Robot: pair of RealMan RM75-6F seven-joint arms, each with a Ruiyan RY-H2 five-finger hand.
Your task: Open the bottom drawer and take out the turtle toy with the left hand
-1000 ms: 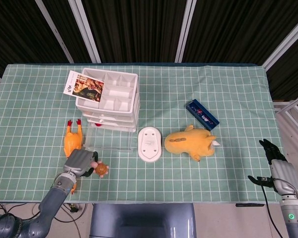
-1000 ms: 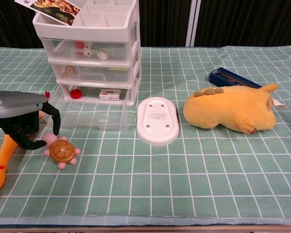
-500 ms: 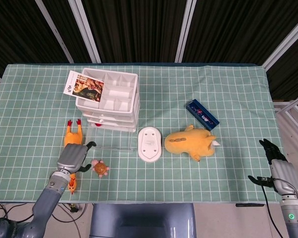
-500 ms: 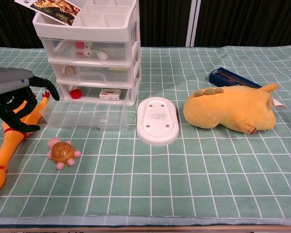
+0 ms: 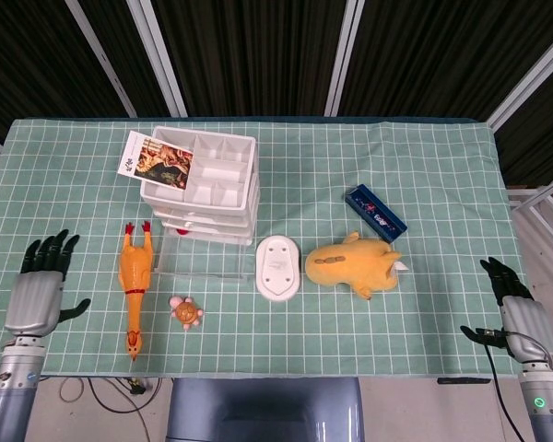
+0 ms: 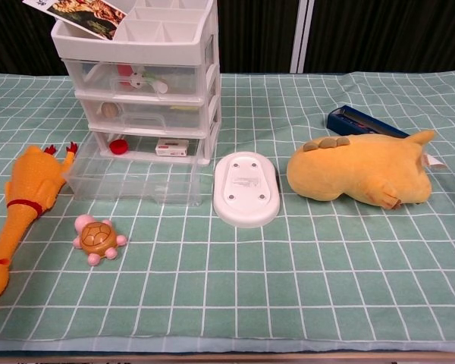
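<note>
Turtle toy point(image 6: 98, 238) on cloth lower left, just before pulled-out bottom drawer point(image 6: 133, 180), beside rubber chicken point(image 6: 23, 202); looks small, light, hard, smooth; best pinched across shell sides; left hand point(image 5: 39, 287) far left, fingers spread, empty; right hand point(image 5: 516, 311) lower right, fingers apart, empty.

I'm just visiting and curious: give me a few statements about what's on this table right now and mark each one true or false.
1. The turtle toy lies on the cloth, outside the drawers. True.
2. The left hand holds the turtle toy. False: it holds nothing, fingers apart, well off to the side.
3. The bottom drawer is pulled out. True.
4. The rubber chicken sits on top of the drawer unit. False: it lies on the cloth beside the drawers.
5. The yellow plush toy stands upright. False: it lies on its side.
</note>
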